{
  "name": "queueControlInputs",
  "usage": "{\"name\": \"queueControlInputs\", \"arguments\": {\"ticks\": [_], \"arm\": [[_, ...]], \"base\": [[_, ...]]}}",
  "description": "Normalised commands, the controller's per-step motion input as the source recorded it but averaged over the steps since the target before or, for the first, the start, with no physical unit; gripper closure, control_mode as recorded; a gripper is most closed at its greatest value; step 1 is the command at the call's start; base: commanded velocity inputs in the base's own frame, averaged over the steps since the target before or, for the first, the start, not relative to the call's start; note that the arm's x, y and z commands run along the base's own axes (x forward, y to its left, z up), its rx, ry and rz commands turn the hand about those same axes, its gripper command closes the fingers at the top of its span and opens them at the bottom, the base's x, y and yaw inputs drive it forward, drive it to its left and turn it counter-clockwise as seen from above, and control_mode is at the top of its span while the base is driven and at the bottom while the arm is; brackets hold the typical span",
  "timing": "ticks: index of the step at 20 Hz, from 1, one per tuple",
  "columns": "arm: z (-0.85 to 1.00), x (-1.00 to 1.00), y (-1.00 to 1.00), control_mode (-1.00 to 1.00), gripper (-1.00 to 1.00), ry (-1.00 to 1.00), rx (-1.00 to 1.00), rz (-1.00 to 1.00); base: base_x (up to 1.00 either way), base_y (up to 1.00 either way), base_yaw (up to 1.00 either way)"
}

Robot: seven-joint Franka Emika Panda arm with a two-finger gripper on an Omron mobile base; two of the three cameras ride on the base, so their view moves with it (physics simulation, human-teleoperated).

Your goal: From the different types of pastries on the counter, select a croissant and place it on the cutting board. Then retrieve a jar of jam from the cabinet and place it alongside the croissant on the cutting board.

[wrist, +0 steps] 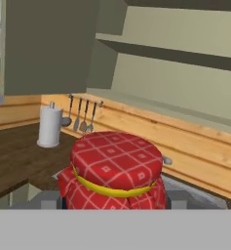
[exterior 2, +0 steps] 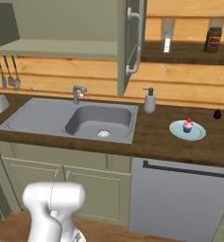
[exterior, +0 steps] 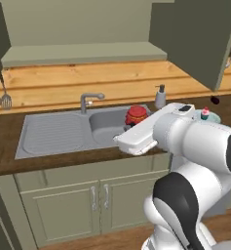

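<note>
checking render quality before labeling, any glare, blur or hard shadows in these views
Left base view: flat even light, jar and sink slightly soft, no glare. Right base view: cupcake casts hardly any shadow on its plate. Hand view: the jar looms large, sharp-patterned, no glare.

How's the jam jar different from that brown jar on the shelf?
The jam jar is squat with a red checked cloth lid; the brown jar is taller with a black lid. The jam jar sits between the gripper's jaws; the brown jar stands on a shelf. Both are upright.
</note>
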Motion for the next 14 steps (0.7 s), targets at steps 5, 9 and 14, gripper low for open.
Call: {"name": "queueControlInputs", "arguments": {"ticks": [5,9,14], "arm": [[0.0,0.0,0.0,1.0,1.0,0.0,0.0,0.0],[0.0,0.0,0.0,1.0,1.0,0.0,0.0,0.0],[0.0,0.0,0.0,1.0,1.0,0.0,0.0,0.0]], "base": [[-0.05,-0.38,0.0],[0.12,-1.0,0.0],[-0.18,-0.65,-0.01]]}}
